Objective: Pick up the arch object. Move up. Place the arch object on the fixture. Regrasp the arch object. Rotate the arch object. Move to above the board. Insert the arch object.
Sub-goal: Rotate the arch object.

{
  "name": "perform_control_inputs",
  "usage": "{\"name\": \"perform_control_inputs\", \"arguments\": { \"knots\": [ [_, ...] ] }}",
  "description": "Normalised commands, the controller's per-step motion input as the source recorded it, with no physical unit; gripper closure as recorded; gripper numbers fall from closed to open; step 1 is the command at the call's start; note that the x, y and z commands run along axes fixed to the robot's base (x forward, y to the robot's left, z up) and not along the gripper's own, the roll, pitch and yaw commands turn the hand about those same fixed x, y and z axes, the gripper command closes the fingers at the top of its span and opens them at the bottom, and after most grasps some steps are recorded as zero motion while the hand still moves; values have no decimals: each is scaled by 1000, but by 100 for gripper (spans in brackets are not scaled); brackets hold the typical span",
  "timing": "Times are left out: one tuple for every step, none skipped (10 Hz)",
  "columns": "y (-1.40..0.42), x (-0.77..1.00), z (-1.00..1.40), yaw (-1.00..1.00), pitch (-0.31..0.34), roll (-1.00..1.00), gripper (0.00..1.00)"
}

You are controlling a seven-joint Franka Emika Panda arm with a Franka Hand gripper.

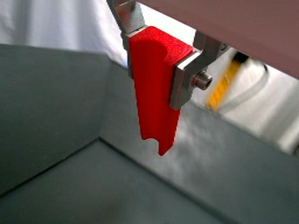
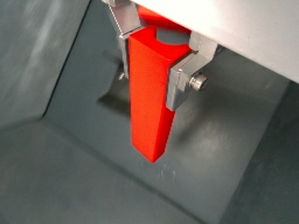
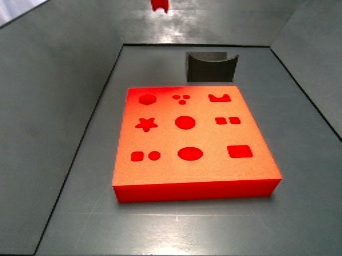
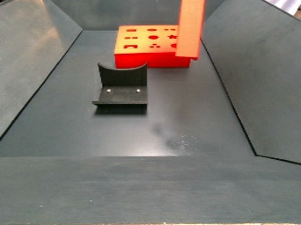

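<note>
My gripper [image 1: 158,52] [image 2: 155,57] is shut on the arch object [image 1: 152,96] [image 2: 149,114], a slim bright red bar. It hangs lengthwise from the silver fingers [image 1: 184,77], with its notched end up between them. In a side view only the bar's lower tip [image 3: 159,5] shows at the frame's upper edge, high above the floor. In another side view the bar [image 4: 191,31] hangs upright in front of the board [image 4: 147,60], and the gripper itself is cut off there. The board [image 3: 194,170] is a thick red-orange slab with shaped cutouts. The dark fixture [image 3: 210,66] [image 4: 121,88] stands on the floor next to the board.
Grey sloping walls [image 3: 80,110] [image 4: 47,61] enclose the dark floor [image 4: 177,123] on both sides. A yellow cable [image 1: 228,79] and white surroundings show beyond the wall in a wrist view.
</note>
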Motion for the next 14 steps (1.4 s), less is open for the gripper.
{"name": "perform_control_inputs", "arguments": {
  "knots": [
    [21,-6,8,-1000,153,-914,100],
    [13,-20,18,-1000,217,-909,100],
    [18,-30,31,-1000,282,-916,100],
    [15,-30,31,-1000,314,-920,100],
    [15,-22,32,-1000,381,-938,100],
    [18,-5,28,-1000,446,-968,100],
    [22,8,33,-893,470,-902,100],
    [18,27,39,-622,416,-661,100],
    [11,52,27,-391,338,-443,100],
    [12,65,1,-185,223,-248,100],
    [26,-40,0,-1000,24,-26,100],
    [23,-59,8,-1000,15,-20,100],
    [23,-57,15,-1000,15,-21,100],
    [21,-46,16,-1000,16,-22,100]
  ]
}}
